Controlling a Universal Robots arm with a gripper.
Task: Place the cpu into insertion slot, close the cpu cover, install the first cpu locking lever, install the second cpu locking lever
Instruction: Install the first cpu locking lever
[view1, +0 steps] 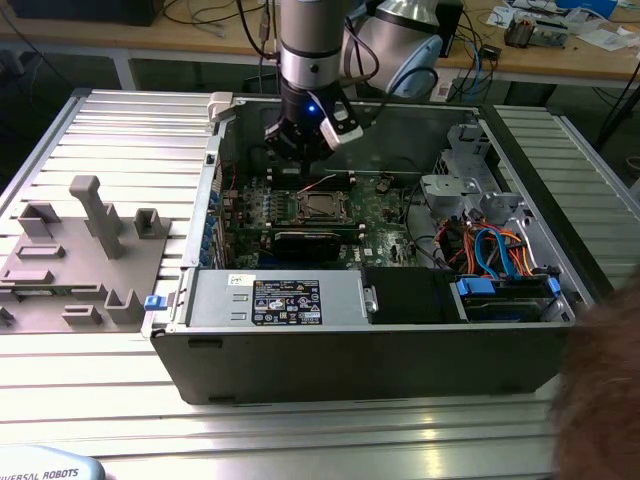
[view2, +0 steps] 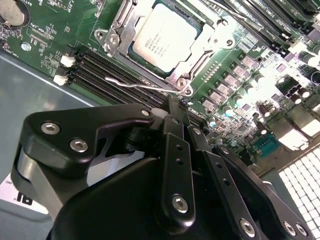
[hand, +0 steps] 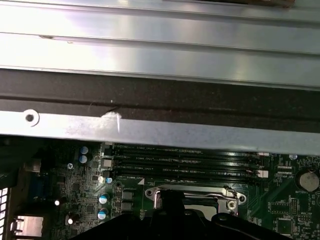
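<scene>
Green motherboard (view1: 385, 215), exterior view: it lies inside the open computer case (view1: 360, 370). The insertion slot (view1: 322, 207) sits near its middle, and the gripper (view1: 305, 138) hangs over the board just beyond the slot.

Arm, exterior view: it comes straight down into the case, between the case's far wall and the slot.

Silver cpu (view2: 165, 36), second wrist view: it lies flat in the slot, with the cpu cover (view2: 121, 22) folded down around it as a frame.

Locking lever (view2: 132, 85), second wrist view: this thin wire rod lies loose across the black memory slots (view2: 100, 70) beside the cover. We judge it is not yet hooked.

Gripper (view2: 174, 102), second wrist view: the jaws look pressed together on nothing, with the tip close above the rod.

Step in hand: we read this as the first lever.

Doing it well: we would push with the closed tip on the rod's free end, not on the cover, sweep it sideways and down under its catch, and stay off the memory slots.

Risk: the thin, springy rod could slip off a narrow tip, so a slow, steady push suits it.

Socket frame (hand: 192, 192), first wrist view: it is partly hidden behind the gripper body, between the memory slots (hand: 185, 162) and the camera. The case wall (hand: 160, 131) lies beyond.
</scene>
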